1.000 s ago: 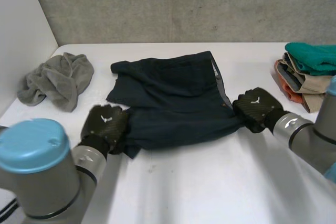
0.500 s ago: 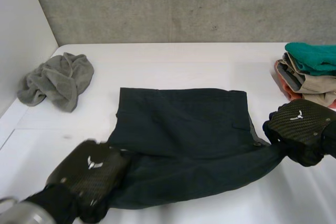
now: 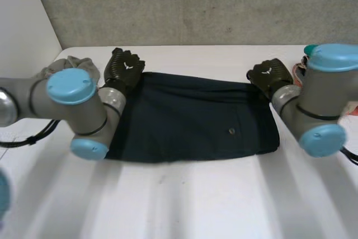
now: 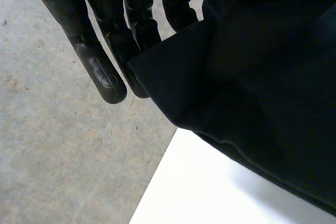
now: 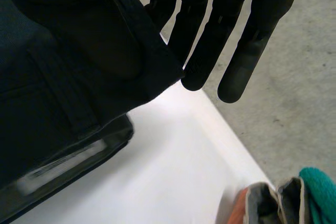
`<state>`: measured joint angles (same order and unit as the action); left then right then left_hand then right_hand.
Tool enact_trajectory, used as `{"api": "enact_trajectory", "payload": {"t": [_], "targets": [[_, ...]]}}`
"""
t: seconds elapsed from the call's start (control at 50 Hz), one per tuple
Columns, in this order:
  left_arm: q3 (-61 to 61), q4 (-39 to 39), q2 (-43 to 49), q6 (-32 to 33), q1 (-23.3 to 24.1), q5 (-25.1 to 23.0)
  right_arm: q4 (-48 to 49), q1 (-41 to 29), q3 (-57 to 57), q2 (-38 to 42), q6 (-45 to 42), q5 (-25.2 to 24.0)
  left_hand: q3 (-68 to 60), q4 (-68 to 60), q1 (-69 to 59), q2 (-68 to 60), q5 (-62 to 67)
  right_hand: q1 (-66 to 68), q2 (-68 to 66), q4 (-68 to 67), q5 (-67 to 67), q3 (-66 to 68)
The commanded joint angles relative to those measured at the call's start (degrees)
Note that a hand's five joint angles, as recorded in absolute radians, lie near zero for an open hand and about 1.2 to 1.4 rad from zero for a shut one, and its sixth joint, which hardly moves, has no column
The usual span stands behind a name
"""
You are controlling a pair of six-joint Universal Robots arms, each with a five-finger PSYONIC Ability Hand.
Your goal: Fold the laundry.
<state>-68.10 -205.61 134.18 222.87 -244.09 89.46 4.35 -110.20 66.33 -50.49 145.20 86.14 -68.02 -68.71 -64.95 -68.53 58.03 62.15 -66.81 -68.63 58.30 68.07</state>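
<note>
- Fingers (image 4: pixel 100 61) of the left hand (image 3: pixel 126 68) are stretching out straight, and a corner of the dark navy cloth garment (image 4: pixel 262 77) is lying pressed against them, raised off the white worktop (image 3: pixel 212 200). The hand is grasping that corner in a flat pinch.
- In the head view this hand is sitting at the garment's far left corner, with the left arm (image 3: pixel 72 104) reaching across the left edge of the cloth.
- The right hand (image 3: pixel 270 75) is doing the same on the other side. Its fingers (image 5: pixel 202 45) are straight, and the garment's far right corner (image 5: pixel 63 51) is clamped against them and hanging just above the worktop.
- Under that lifted corner a lower layer of the garment is lying flat, with a pale strip running along its edge.
- The right arm (image 3: pixel 313 104) is coming in beside the garment's right edge.
- The dark navy cloth garment (image 3: pixel 190 118) is lying in the middle of the worktop, folded into a wide band. Its near edge is resting flat, and a small round button (image 3: pixel 231 131) is showing on its right half.
- A crumpled grey cloth (image 3: pixel 84 64) is sitting near the far left of the worktop, just beside the left hand.
- A stack of folded teal, beige and orange clothes (image 5: pixel 291 200) is resting at the far right, apart from the garment.
- A grey concrete wall (image 3: pixel 196 4) is standing behind the worktop.
</note>
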Motion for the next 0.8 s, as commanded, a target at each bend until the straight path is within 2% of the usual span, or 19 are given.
{"api": "enact_trajectory", "payload": {"t": [0.02,0.04,0.06,0.08,0.18,0.26,0.34,0.36,0.44,0.54,0.62,0.72,0.8], "targets": [[12.3,-0.1,8.5,-1.4,0.1,-0.7,8.7,-1.2,-9.4,10.9,-1.0,5.6,-8.0,-7.3,-11.1,-7.5,8.0,17.9,-13.2,-11.4,11.7,11.9],[13.0,-0.2,8.9,-1.6,0.0,-0.9,9.5,-1.5,-10.0,11.6,-1.0,6.3,9.9,10.5,6.8,10.4,-9.9,8.3,-3.6,-1.8,2.1,2.3],[13.4,-0.3,9.2,-1.7,0.1,-1.0,11.1,-1.9,-10.7,12.5,-1.0,7.5,31.5,32.2,28.4,32.0,-31.5,-39.5,44.1,45.9,-45.6,-45.4],[13.6,-0.5,9.3,-1.7,0.0,-1.0,11.8,-2.0,-10.8,12.7,-0.9,8.2,52.9,53.6,49.8,53.4,-52.9,-52.1,56.8,58.6,-58.3,-58.1],[12.1,-1.4,8.6,-2.4,0.7,-0.6,12.4,-2.4,-9.0,10.3,-0.2,10.3,58.0,58.7,54.9,58.5,-58.0,-52.1,56.8,58.6,-58.3,-58.1],[6.5,-1.1,2.2,-3.9,0.5,-0.3,9.7,-1.9,-1.0,2.2,-0.1,9.0,58.0,58.7,54.9,58.5,-58.0,-52.1,56.8,58.6,-58.3,-58.1],[-0.9,-1.2,-4.7,-7.2,0.5,-0.3,4.9,-1.2,6.7,-5.9,1.4,4.3,58.0,58.7,54.9,58.5,-58.0,-52.1,56.8,58.6,-58.3,-58.1],[-2.2,-1.0,-5.8,-8.0,0.5,-0.3,2.4,-1.2,9.6,-8.3,2.8,1.8,58.0,58.7,54.9,58.5,-58.0,-52.1,56.8,58.6,-58.3,-58.1],[-8.7,-0.8,-11.6,-12.8,0.7,0.0,-3.5,-0.4,13.7,-10.8,7.2,-2.9,58.0,58.7,54.9,58.5,-58.0,-44.5,49.2,51.0,-50.7,-50.4],[-15.3,-1.1,-16.2,-17.0,1.1,-0.3,-7.7,3.2,16.6,-11.0,8.9,-5.8,58.0,58.7,54.9,58.5,-58.0,-40.5,45.1,46.9,-46.6,-46.4],[-18.2,-1.5,-17.8,-17.6,2.1,-0.3,-7.2,4.1,17.4,-10.0,9.0,-5.9,58.0,58.7,54.9,58.5,-58.0,-39.8,44.4,46.3,-45.9,-45.7],[-19.2,-1.5,-17.5,-17.7,3.4,-0.3,-4.2,4.1,16.6,-4.5,8.6,-5.4,58.0,58.7,54.9,58.5,-58.0,-39.1,43.8,45.6,-45.3,-45.0],[-19.4,-1.5,-17.3,-17.7,3.4,-0.3,-0.5,4.1,16.4,-2.8,8.6,-5.4,58.0,58.7,54.9,58.5,-58.0,-19.2,23.8,25.6,-25.3,-25.1]]}}
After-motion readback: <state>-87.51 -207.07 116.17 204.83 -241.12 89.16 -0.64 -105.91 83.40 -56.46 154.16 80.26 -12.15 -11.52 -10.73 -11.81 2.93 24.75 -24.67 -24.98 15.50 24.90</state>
